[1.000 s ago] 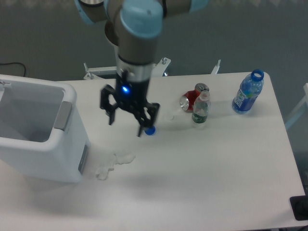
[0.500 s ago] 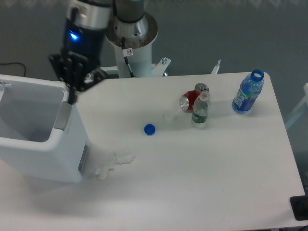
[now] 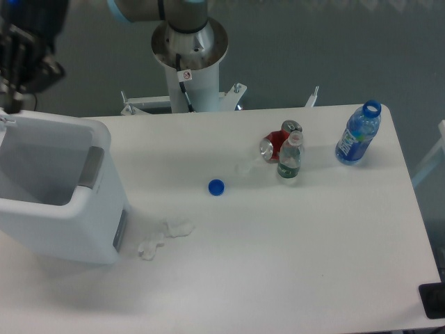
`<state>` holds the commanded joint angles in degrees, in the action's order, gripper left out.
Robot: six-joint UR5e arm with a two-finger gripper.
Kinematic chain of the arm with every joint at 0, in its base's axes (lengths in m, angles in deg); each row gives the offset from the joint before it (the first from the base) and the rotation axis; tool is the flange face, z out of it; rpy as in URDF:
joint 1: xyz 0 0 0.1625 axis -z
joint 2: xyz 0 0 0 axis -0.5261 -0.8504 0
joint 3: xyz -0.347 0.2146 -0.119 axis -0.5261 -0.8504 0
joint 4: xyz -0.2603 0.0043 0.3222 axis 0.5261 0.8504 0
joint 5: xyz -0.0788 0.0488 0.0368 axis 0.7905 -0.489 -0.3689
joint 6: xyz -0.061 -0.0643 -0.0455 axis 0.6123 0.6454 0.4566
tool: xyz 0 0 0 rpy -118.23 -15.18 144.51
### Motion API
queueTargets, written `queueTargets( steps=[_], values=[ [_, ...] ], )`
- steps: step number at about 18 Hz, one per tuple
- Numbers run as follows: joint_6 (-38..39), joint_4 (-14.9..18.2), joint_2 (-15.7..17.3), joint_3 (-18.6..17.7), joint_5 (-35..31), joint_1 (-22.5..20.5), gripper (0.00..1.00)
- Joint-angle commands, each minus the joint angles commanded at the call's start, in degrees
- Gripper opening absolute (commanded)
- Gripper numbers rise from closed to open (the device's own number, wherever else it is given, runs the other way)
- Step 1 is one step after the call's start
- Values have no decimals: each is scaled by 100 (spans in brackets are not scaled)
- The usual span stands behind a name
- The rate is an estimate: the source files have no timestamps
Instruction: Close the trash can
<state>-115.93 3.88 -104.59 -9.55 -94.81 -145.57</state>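
The trash can (image 3: 66,226) is a big white boxy bin at the table's left edge. Its top is open and I can see down inside. A grey latch panel (image 3: 89,167) lies on its right rim. The lid is not visible; the frame's left edge cuts off that side. My gripper (image 3: 22,82) hangs at the top left, above the bin's back left corner. Its dark fingers (image 3: 10,97) are spread with nothing between them, and one tip reaches down to about the back rim. It is blurred and partly cropped.
On the table to the right lie a blue bottle cap (image 3: 216,186), a red can (image 3: 272,146) on its side, a small green-labelled bottle (image 3: 289,158) and an uncapped blue bottle (image 3: 358,135). Crumpled white scraps (image 3: 161,235) sit by the bin's base. The arm's pedestal (image 3: 189,56) stands behind.
The gripper has swept from the table's middle near the blue cap, leftward and up, past the bin's right rim to above its back left corner. The bin stays open.
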Motion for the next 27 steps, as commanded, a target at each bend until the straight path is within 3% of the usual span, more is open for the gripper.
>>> queueTargets(
  steps=[10,19,27],
  values=[
    [-395,-44,-53,273,-175,756,0],
    [-554,114,-518,264,-2284,1837,0],
    [-501,228,-501,264,-2452,1873,0]
  ],
)
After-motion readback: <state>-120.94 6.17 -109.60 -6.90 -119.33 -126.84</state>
